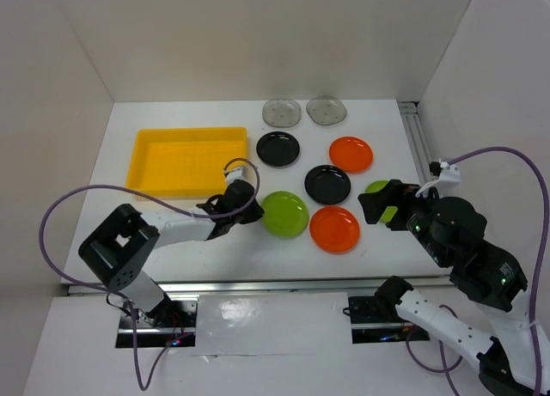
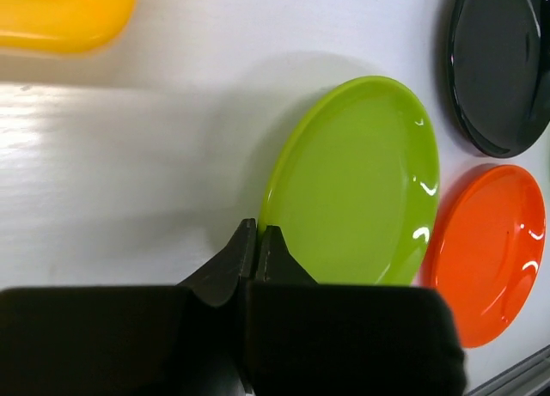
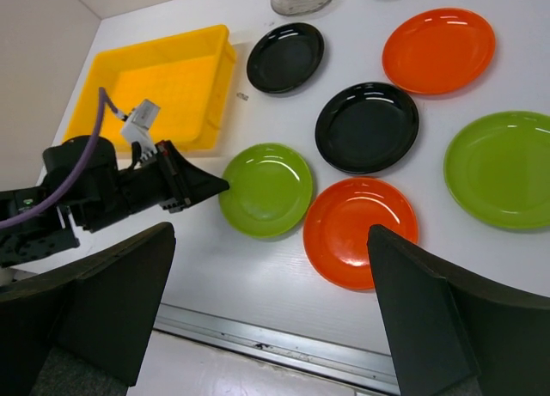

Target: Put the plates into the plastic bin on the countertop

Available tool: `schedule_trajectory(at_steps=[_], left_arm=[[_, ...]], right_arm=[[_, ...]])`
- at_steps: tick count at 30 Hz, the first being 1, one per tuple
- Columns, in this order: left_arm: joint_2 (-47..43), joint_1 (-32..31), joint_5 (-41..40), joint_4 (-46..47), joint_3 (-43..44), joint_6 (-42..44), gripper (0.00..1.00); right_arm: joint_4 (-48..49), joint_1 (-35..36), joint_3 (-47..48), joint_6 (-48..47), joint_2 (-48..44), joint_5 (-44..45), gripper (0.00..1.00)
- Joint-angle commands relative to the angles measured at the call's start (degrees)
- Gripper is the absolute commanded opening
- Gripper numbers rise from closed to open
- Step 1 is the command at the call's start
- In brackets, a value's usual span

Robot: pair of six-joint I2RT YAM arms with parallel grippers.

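Left gripper [image 2: 256, 241] is clenched right on the near-left rim of the lime green plate [image 2: 352, 185]. It looks like the lip is pinched between the tips, but from the wrist view I can't swear it's actually in there and not just beside them. Grabbing the edge makes sense, since these plates lie flat on the white countertop [image 1: 215, 241] and the lip is the only thing to catch. That plate sits just right of the yellow bin [image 1: 137, 168], so it's a short carry. The bin has nothing in it yet. Right gripper [image 1: 382, 209] hangs wide open over the second lime green plate [image 3: 503, 168], holding nothing, not lined up for its own pick.
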Motion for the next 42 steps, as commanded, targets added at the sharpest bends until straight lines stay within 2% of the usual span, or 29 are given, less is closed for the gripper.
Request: schedule_trajectory(at_steps=[1, 7, 10, 14, 15, 19, 22, 23, 24, 25, 31, 34, 40, 42], left_arm=[[-6.97, 0.17, -3.76, -9.16, 1.79, 1.22, 0.0], [-20.59, 0.17, -10.87, -22.44, 10.21, 3.06, 0.0], [-23.59, 0.7, -13.59, -28.07, 15.65, 4.12, 0.0], [-24.92, 5.43, -17.73, -35.98, 22.26, 2.19, 0.0], [-24.92, 9.45, -17.74, -37.04, 23.14, 0.53, 0.0], [-21.68, 21.85, -13.53, -36.52, 24.29, -0.54, 0.0], [-18.17, 30.82, -9.14, -31.61, 24.91, -0.54, 0.0], [-15.46, 33.19, -6.08, -29.51, 24.91, -0.02, 0.0], [-14.04, 35.22, 0.47, -24.88, 24.91, 1.12, 0.0], [-12.72, 37.85, 1.93, -23.44, 25.61, 1.65, 0.0], [-1.65, 43.58, 8.44, -16.75, 25.61, 2.97, 0.0], [3.71, 43.59, 9.07, -16.74, 27.8, 4.02, 0.0], [6.54, 44.73, 9.06, -16.22, 26.23, 2.89, 0.0], [8.12, 44.73, 9.07, -17.09, 28.67, 3.5, 0.0]], right_arm=[[0.56, -0.75, 0.77, 0.16, -0.41, -0.28, 1.0], [0.56, -0.75, 0.77, 0.16, -0.94, -1.33, 1.0], [0.56, -1.28, 0.77, 0.16, -0.94, -1.33, 1.0], [0.56, -1.28, 0.77, 0.16, -1.47, -1.86, 1.0], [0.56, -1.28, 0.77, -0.45, -1.47, -1.86, 1.0], [0.56, -1.28, 1.38, -0.45, -1.47, -2.38, 1.0], [0.56, -1.28, 0.68, -0.97, -1.47, -3.09, 1.0], [1.26, -1.28, -0.45, -0.98, -2.08, -3.96, 1.0], [1.79, -1.28, -1.07, -1.5, -2.08, -3.97, 1.0], [1.79, -1.28, -1.08, -1.51, -2.08, -3.97, 1.0], [1.79, -1.28, -3.62, -2.03, -2.08, -5.64, 1.0], [1.79, -1.28, -4.15, -2.03, -2.6, -6.25, 1.0], [1.79, -1.28, -4.16, -2.03, -2.61, -5.73, 1.0], [1.79, -1.28, -4.16, -2.03, -2.61, -6.25, 1.0]])
